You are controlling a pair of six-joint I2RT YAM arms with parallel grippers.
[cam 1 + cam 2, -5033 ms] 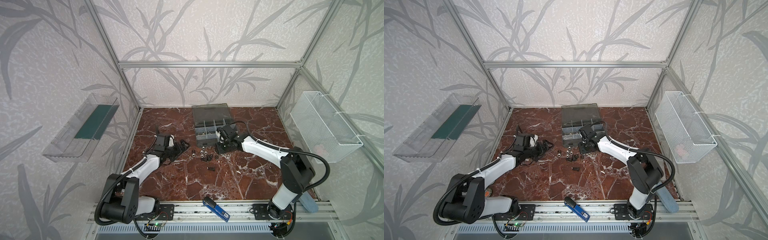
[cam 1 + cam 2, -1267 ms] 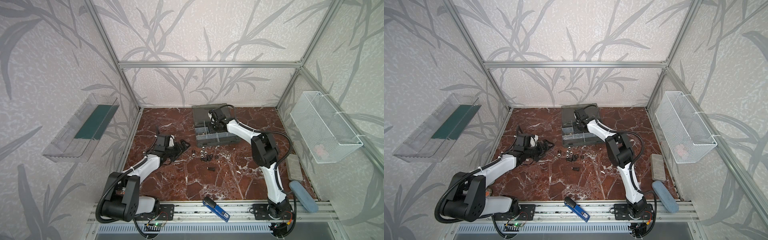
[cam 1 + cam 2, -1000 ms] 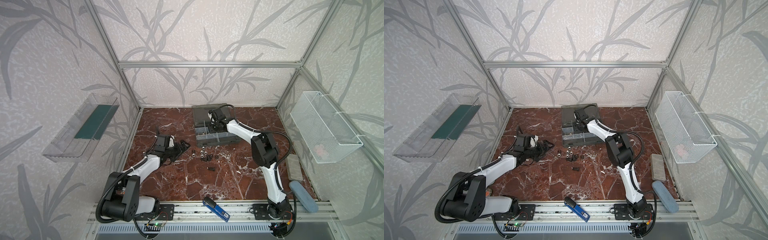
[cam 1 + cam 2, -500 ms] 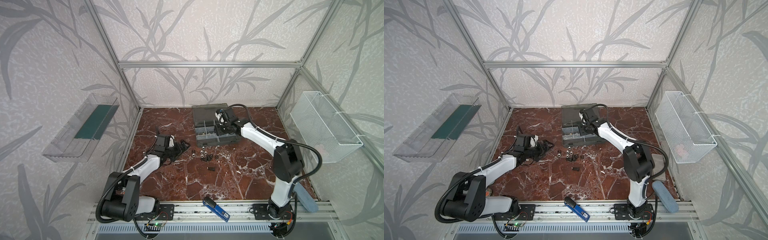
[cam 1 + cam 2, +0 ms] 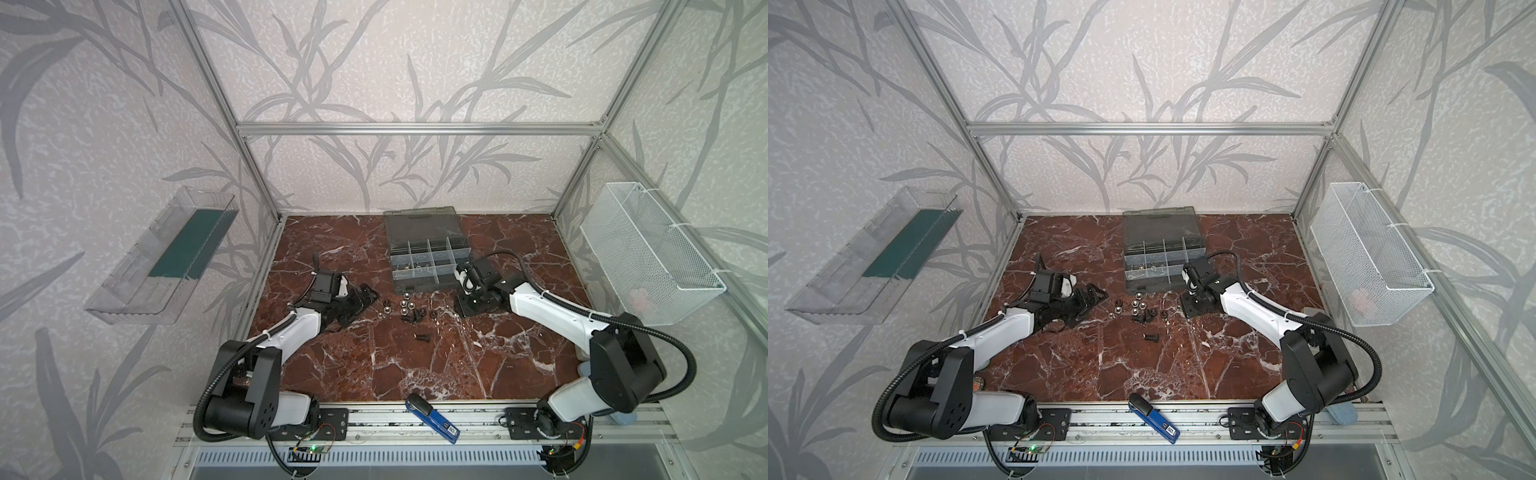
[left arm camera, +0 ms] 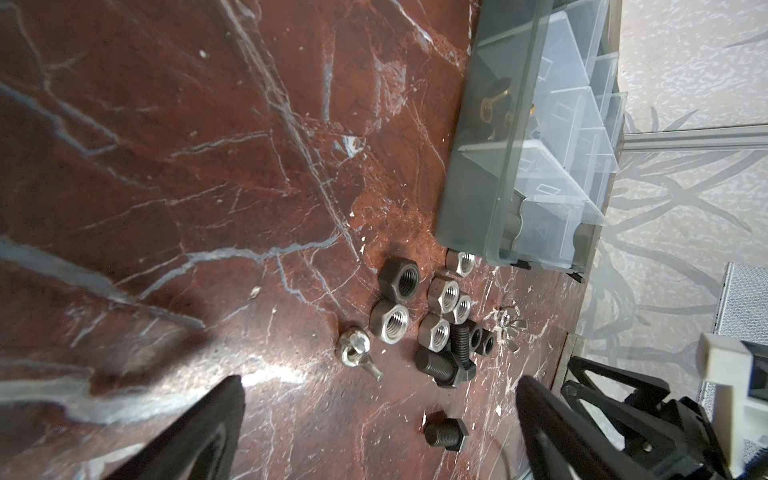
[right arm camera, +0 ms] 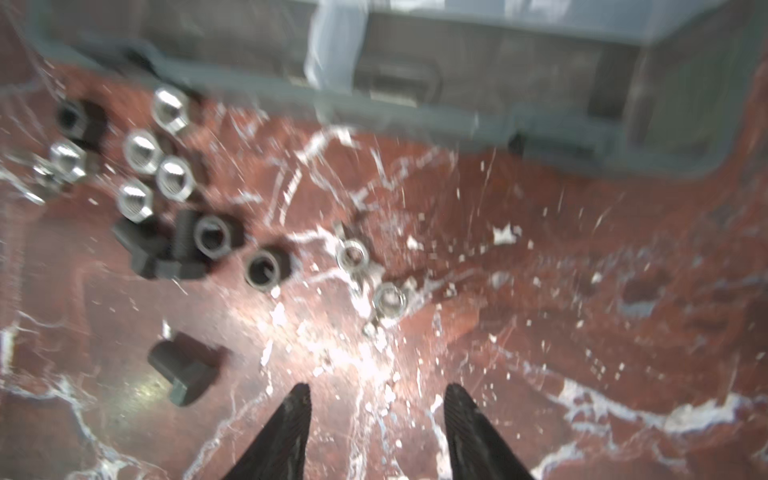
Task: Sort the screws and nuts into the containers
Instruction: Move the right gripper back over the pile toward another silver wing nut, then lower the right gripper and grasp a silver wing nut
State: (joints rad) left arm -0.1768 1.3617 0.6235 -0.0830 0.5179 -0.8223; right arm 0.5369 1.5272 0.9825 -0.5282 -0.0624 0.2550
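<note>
Loose nuts [image 5: 407,305] [image 5: 1139,307] lie in a cluster on the marble just in front of the grey organiser case [image 5: 415,285] [image 5: 1148,283], whose lid is folded back and whose containers are divided cells. Dark screws lie among them, and one screw [image 5: 422,337] [image 7: 183,370] lies apart, nearer the front. My left gripper [image 5: 363,296] [image 6: 380,380] rests low, left of the pile, jaws wide open and empty. My right gripper [image 5: 461,311] [image 7: 378,388] hovers just right of the pile, open with bare marble between its fingers. Two silver wing nuts [image 7: 353,255] lie ahead of it.
A white wire basket [image 5: 648,253] hangs on the right wall and a clear tray [image 5: 166,257] on the left wall. A blue and black tool [image 5: 432,419] lies on the front rail. The case [image 7: 457,95] stands close ahead of the right gripper.
My right gripper has come away from over the organiser's cells and now hovers right of the pile. The left arm has not moved.
</note>
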